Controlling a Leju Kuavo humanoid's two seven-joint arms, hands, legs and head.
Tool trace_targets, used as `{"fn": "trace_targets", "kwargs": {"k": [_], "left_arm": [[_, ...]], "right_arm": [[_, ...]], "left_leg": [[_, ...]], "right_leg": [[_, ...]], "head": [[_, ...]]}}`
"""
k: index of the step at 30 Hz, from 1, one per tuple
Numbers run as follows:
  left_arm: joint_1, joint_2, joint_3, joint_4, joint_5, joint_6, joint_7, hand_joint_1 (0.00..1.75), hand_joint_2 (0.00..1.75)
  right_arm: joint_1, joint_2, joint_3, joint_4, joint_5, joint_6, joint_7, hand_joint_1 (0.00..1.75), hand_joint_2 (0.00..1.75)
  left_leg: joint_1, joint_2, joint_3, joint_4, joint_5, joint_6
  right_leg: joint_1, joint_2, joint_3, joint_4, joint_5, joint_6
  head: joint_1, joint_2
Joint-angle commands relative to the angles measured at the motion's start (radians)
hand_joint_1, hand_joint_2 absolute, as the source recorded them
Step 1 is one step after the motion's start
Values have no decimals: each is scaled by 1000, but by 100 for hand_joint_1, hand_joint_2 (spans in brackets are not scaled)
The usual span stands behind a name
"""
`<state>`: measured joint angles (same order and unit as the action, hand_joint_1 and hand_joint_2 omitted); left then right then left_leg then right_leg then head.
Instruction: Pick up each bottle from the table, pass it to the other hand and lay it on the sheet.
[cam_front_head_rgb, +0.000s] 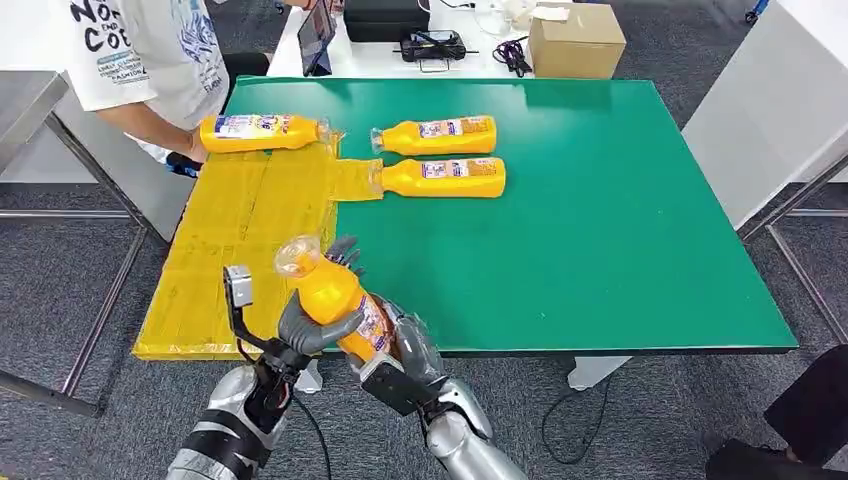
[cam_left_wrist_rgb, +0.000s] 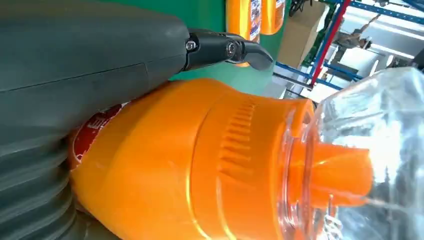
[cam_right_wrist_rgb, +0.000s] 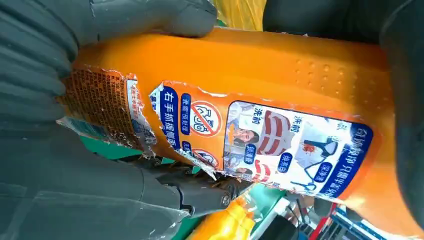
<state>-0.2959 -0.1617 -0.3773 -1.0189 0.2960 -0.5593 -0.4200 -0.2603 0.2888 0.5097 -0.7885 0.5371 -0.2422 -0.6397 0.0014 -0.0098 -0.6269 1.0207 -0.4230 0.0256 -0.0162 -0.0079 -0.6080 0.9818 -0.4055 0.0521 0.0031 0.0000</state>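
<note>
Seen from the head view, left to right: at about ten o'clock, a person (cam_front_head_rgb: 150, 60) in a white printed shirt beside a yellow sheet (cam_front_head_rgb: 230, 250) with one orange bottle (cam_front_head_rgb: 262, 132) lying on its far end. At six o'clock, held bottle (cam_front_head_rgb: 335, 300) tilted above the table's near edge, clear cap toward the sheet, gripped by left hand (cam_front_head_rgb: 305, 330) near the neck and right hand (cam_front_head_rgb: 395, 335) around the labelled body. At twelve o'clock, two more bottles (cam_front_head_rgb: 440, 156) lying side by side on the green table (cam_front_head_rgb: 620, 220), cardboard box (cam_front_head_rgb: 575, 40) beyond.

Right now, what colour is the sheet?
Yellow, clearest in the head view: the sheet lies on the green table.
</note>
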Motion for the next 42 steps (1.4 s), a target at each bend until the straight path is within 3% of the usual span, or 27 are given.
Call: {"fn": "trace_targets", "kwargs": {"k": [1, 23, 24, 25, 26, 27, 32, 36, 39, 42], "left_arm": [[-30, 15, -51, -9, -4, -42, -23, 175, 175], [-60, 19, 0, -22, -118, 63, -50, 175, 175], [-68, 17, 18, -24, -131, 101, -52, 175, 175], [-74, 21, 29, -33, -168, 155, -64, 175, 175], [-80, 15, 65, -37, -169, 189, -61, 175, 175], [-88, 20, 80, -50, -225, 264, -73, 175, 175], [-135, 33, 206, -66, -427, 543, -94, 175, 175], [-134, 28, 232, -73, -442, 549, -92, 175, 175], [-147, 24, 270, -86, -521, 671, -110, 175, 175], [-160, 27, 280, -90, -541, 692, -103, 175, 175]], "right_arm": [[-30, 2, 73, 119, 2, 25, -3, 175, 175], [-39, -3, 59, 58, -1, 9, 14, 169, 175], [-36, -4, 54, 43, 0, -6, 17, 127, 175], [-32, -4, 44, 23, -5, -22, 23, 0, 175], [-25, -6, 32, -15, -14, -32, 36, 0, 175], [-22, -11, 26, -46, -17, -36, 46, 0, 0], [19, -50, -21, -277, -45, -70, 98, 0, 0], [32, -57, -28, -320, -50, -64, 112, 0, 0], [60, -64, -52, -428, -84, -100, 85, 0, 0], [77, -76, -53, -499, -95, -93, 97, 0, 0]], "left_leg": [[1, 0, 4, -1, -1, -1], [1, 0, 3, 0, -1, -1], [1, 0, 6, 0, -2, -2], [1, -1, 3, 0, -1, -1], [1, 0, 1, 0, 0, -1], [1, 0, 3, 1, -2, -1], [1, 1, 1, 1, -1, -1], [1, 1, 1, 0, 0, -1], [1, 0, 6, 1, -3, -1], [1, 0, 1, 1, -1, -1]], "right_leg": [[1, 0, 4, -1, -1, -2], [1, -1, 4, 0, -1, -2], [1, 0, 6, 0, -3, -3], [1, -1, 3, 0, -1, -2], [1, 0, 1, 0, 0, -1], [2, 0, 4, 1, -2, -2], [1, 1, 1, 1, 0, -2], [1, 0, 1, 0, 0, -1], [2, 0, 6, 1, -3, -2], [1, 0, 2, 1, -1, -1]], "head": [[0, 0], [0, 0], [0, 0], [0, 0], [0, 0], [0, 0], [0, 0], [0, 0], [0, 0], [0, 0]]}}
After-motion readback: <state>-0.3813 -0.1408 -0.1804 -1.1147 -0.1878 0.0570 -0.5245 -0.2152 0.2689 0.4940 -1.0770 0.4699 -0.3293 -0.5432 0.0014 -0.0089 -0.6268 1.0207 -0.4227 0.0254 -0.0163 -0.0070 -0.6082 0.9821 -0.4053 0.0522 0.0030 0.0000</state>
